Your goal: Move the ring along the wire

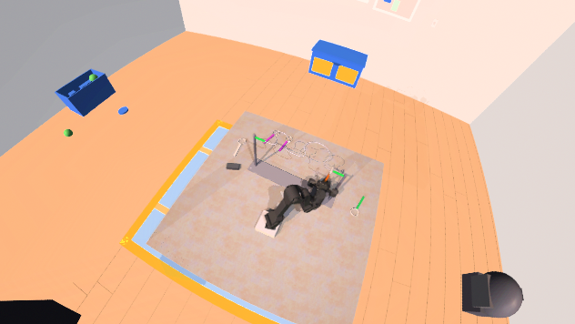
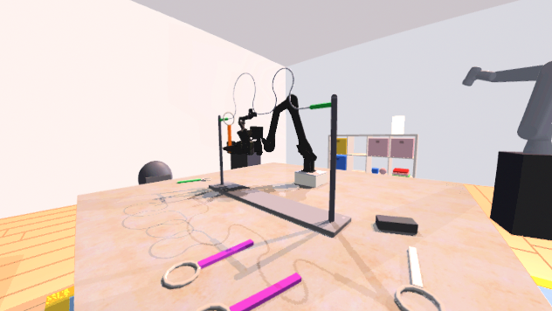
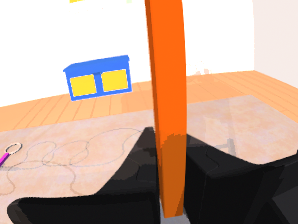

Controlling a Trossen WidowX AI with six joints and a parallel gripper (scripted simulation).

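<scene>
The ring hangs around the wire at the green part beside the post farther from the exterior camera. Its exact contact with the wire is too small to tell. Its orange handle points down. My gripper is shut on the handle's lower part, one finger on each side. The thin grey wire rises in two tall loops between the posts. The other green part joins the other post.
A long base plate joins the posts. A black block lies near the other post. Two magenta-handled rings, with handles, and a white-handled ring lie on the table. A green-handled ring lies beyond the farther post.
</scene>
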